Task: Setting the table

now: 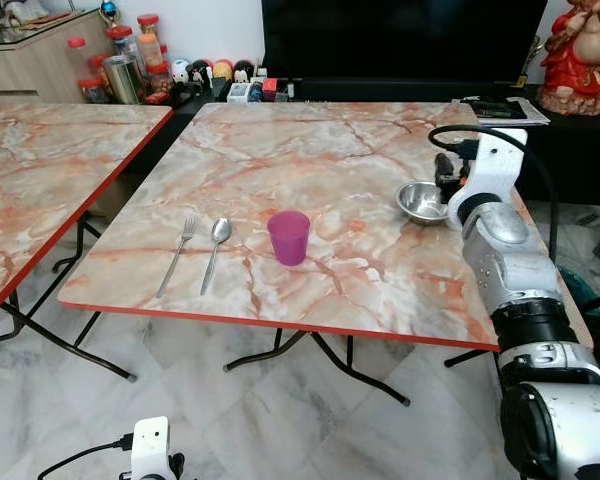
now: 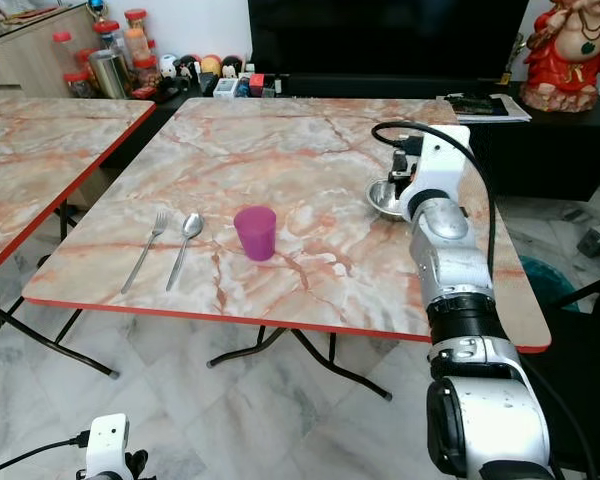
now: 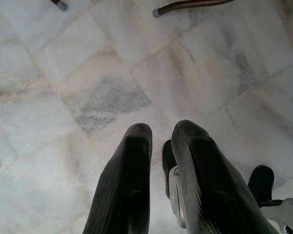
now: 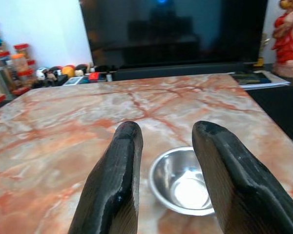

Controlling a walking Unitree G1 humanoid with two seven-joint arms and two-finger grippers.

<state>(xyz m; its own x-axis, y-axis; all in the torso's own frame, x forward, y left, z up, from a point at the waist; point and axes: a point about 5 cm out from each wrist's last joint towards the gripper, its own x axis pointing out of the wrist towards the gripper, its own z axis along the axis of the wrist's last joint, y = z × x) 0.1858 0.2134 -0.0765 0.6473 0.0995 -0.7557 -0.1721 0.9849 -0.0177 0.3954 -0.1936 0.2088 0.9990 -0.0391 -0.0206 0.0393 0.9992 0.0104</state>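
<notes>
- Right gripper [image 4: 163, 185] is hovering with fingers apart, lined up on the steel bowl [image 1: 421, 202] at the right middle of the frame.
- Left gripper [image 3: 161, 180] is hanging idle over the floor, fingers nearly together.
- Fork [image 1: 176, 256], spoon [image 1: 215, 252] and purple cup [image 1: 289, 237] are sitting lower centre on the table [image 1: 280, 150].
- Risk: the smooth rim could be slipping from the fingers, sending the bowl skidding off the nearby edge.

The right arm [image 2: 450, 270] is extended forward over the table's right edge, with the right gripper [image 4: 168, 146] held well above the tabletop and its fingers spread apart. The left gripper [image 3: 161, 151] is hung downward, fingers nearly together.
</notes>
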